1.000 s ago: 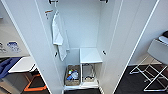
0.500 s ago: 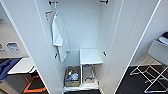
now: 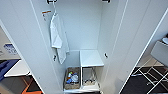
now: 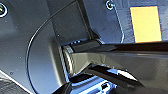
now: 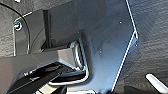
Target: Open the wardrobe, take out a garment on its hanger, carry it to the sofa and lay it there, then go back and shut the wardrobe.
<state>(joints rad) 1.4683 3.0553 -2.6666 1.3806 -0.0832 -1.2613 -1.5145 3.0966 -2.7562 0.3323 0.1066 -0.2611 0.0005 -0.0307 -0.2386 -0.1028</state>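
The wardrobe (image 3: pixel 85 30) stands straight ahead of me in the head view with both white doors swung wide, the left door (image 3: pixel 25 45) and the right door (image 3: pixel 140 37) framing its inside. A white top (image 3: pixel 58 40) hangs limp near the inner left wall from a thin pale hook (image 3: pixel 54 10) below the dark rail fittings. Both wrist views look along dark robot parts over dark floor.
Inside, a white shelf (image 3: pixel 91 58) sits low on the right. A woven basket (image 3: pixel 72 78) with small items stands on the wardrobe floor. A white-framed chair (image 3: pixel 155 67) stands right of the right door. A white table (image 3: pixel 17 70) and something blue (image 3: pixel 6 67) lie left.
The head view has barely shifted. Nothing inside the wardrobe has moved, and both doors stand as before.
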